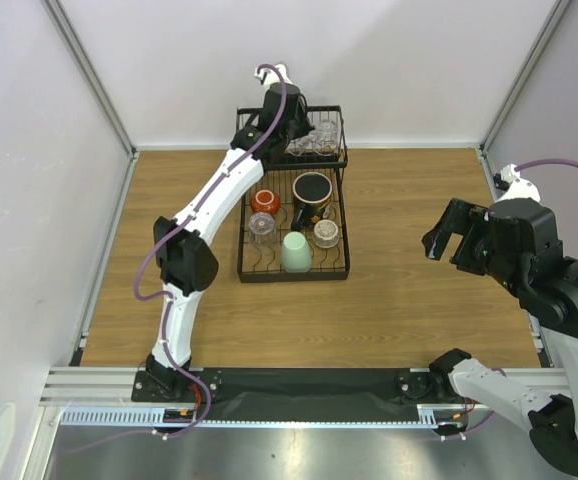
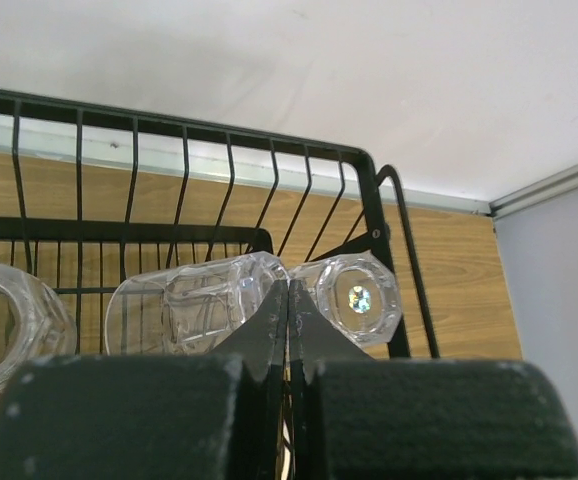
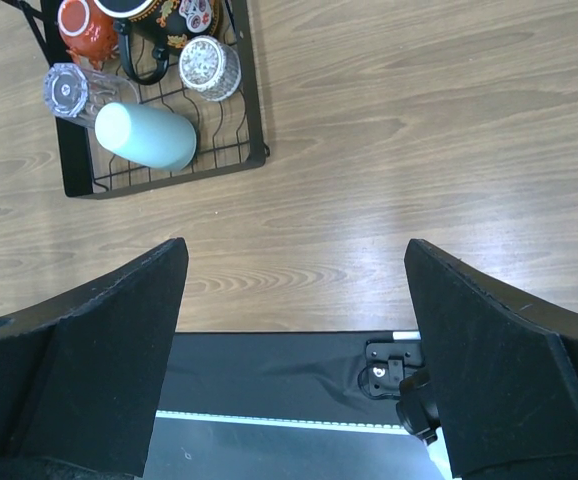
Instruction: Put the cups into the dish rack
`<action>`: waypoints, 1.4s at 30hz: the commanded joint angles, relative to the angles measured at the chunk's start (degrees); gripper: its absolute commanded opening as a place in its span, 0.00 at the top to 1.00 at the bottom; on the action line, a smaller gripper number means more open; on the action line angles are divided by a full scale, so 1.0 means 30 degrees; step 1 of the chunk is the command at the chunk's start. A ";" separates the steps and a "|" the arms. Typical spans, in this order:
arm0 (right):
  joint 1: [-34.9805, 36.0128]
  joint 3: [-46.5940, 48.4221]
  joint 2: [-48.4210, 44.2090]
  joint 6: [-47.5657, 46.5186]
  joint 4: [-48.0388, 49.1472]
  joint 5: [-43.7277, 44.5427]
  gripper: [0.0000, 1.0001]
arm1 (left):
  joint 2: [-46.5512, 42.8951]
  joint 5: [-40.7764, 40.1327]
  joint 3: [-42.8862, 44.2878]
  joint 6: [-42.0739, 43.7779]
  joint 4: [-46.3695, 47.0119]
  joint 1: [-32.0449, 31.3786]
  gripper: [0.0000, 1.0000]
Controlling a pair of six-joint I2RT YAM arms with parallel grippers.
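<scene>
The black wire dish rack (image 1: 242,262) stands at the table's middle back. Its flat tray holds a red mug (image 1: 264,201), a pale-rimmed black mug (image 1: 312,189), a clear tumbler (image 1: 262,228), a mint-green cup (image 1: 296,251) and a small patterned cup (image 1: 326,234). Clear tumblers (image 1: 316,137) lie in the raised basket. My left gripper (image 1: 281,108) hangs over that basket, jaws shut with nothing between them (image 2: 287,292), just behind two tumblers lying on their sides (image 2: 194,305) (image 2: 361,297). My right gripper (image 1: 453,234) is open and empty (image 3: 294,250), over bare wood far to the right of the rack.
The black strip (image 1: 309,383) between the arm bases and the metal rail (image 1: 299,408) run along the near edge. White walls enclose the table on the left, back and right. In the right wrist view the rack's near corner (image 3: 257,150) sits at the top left.
</scene>
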 commanded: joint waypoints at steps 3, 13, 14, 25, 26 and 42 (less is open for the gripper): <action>-0.0112 0.0779 -0.0173 -0.0116 -0.1693 0.0651 0.05 | 0.0531 0.0394 0.0881 -0.0283 0.0142 -0.0104 1.00; -0.0083 0.0867 -0.0232 -0.0145 -0.1840 0.0827 0.04 | 0.0357 -0.1421 0.0677 -0.0400 -0.1205 -0.0103 1.00; -0.0083 0.0838 -0.0290 -0.0145 -0.1869 0.0857 0.04 | 0.0298 -0.1481 0.0444 -0.0400 -0.1206 -0.0103 1.00; -0.0083 0.0515 -0.0173 -0.0292 -0.1489 0.0769 0.03 | -0.1137 -0.1570 -0.0933 -0.0634 -0.0358 0.0570 1.00; -0.0083 0.0457 -0.0173 -0.0292 -0.1460 0.0798 0.03 | -0.1254 -0.1512 -0.1080 -0.0663 -0.0443 0.0658 1.00; -0.0113 0.0105 -0.0028 -0.0467 -0.0933 0.0565 0.02 | -0.1841 0.0040 -0.1521 -0.1278 -0.0034 0.1567 1.00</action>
